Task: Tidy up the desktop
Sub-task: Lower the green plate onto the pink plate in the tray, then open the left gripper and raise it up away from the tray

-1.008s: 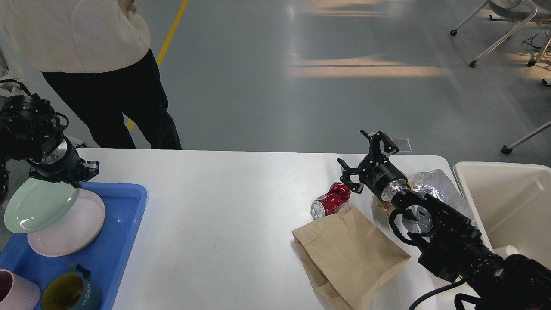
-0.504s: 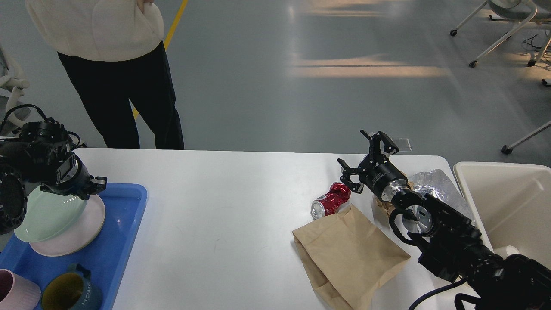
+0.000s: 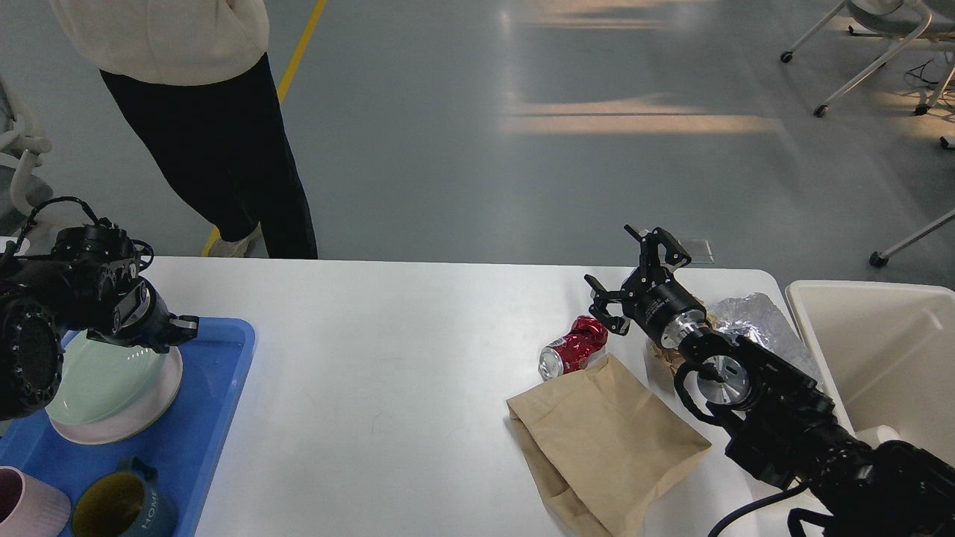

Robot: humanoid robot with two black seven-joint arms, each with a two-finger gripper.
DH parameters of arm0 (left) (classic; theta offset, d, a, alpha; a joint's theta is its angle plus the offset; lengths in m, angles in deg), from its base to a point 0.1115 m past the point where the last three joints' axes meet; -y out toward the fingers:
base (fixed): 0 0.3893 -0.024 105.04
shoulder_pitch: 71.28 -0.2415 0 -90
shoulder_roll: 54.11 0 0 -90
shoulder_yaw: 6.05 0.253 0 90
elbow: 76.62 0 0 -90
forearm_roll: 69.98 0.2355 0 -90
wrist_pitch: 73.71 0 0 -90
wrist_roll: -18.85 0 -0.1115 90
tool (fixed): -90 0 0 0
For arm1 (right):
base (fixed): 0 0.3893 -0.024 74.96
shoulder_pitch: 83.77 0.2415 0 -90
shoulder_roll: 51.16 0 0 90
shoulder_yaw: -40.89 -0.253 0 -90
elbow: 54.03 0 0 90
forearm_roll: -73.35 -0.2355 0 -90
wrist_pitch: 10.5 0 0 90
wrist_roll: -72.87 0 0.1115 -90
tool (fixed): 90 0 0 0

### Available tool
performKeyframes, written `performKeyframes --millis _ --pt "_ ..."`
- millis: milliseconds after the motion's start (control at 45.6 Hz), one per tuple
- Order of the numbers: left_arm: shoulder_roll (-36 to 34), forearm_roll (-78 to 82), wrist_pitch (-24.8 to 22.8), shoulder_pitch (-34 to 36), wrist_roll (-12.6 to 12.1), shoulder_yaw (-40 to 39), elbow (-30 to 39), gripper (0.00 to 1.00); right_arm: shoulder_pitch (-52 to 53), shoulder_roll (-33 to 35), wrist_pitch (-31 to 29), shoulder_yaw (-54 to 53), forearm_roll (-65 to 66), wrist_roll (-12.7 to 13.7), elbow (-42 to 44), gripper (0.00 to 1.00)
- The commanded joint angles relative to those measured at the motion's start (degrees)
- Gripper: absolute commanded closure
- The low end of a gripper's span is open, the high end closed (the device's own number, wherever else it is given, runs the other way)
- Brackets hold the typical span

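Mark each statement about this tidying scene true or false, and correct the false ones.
1. The crushed red can lies on the desktop beside the brown paper bag. True.
2. The green plate sits on the pink plate in the blue tray. True.
3. The right gripper is shut on the can. False: its fingers are spread and it holds nothing.
4. The crumpled foil lies inside the cream bin. False: it lies on the desktop beside the bin.
5. The left gripper is at the green plate's rim. True.
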Motion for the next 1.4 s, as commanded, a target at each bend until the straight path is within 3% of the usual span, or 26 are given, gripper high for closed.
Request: performKeyframes --millis 0,219,635,723,811,1008,1227,1380 --pt "0.02 0.01 -0.08 -0.83 -0.01 -0.35 0.01 0.96 -0.02 0.03 0.0 0.0 0.0 -0.05 0.0 0.0" --pt "0.1 0.01 -0.08 -0.92 -0.1 -0.35 0.1 0.88 -0.02 -0.06 0.0 0.0 0.0 -0.05 0.0 0.0" --pt "-0.07 0.1 -0.25 -0.74 -0.01 -0.17 0.18 0.44 -0.02 -0.05 0.0 0.0 0.0 -0.05 0.0 0.0" --pt "-0.34 0.01 -1.04 0.22 0.34 -0.26 0.62 0.3 0.07 0.03 0.0 0.0 0.0 -0.05 0.0 0.0" --pt "-0.42 0.1 -1.74 2.5 0.34 -0.09 0.8 0.04 -0.01 -0.06 0.0 0.0 0.0 -0.05 0.0 0.0" --pt "-0.16 0.1 -8.34 9.71 0.52 -0.52 2.38 0.03 -0.02 0.03 0.0 0.0 0.0 0.04 0.0 0.0" --pt "2.65 -0.08 -7.02 14.01 -0.01 -4.91 0.01 0.03 0.07 -0.06 0.0 0.0 0.0 0.04 0.0 0.0" --pt "5.99 -0.34 -5.71 18.42 -0.01 -13.87 -3.85 0.03 -0.02 0.03 0.0 0.0 0.0 0.04 0.0 0.0"
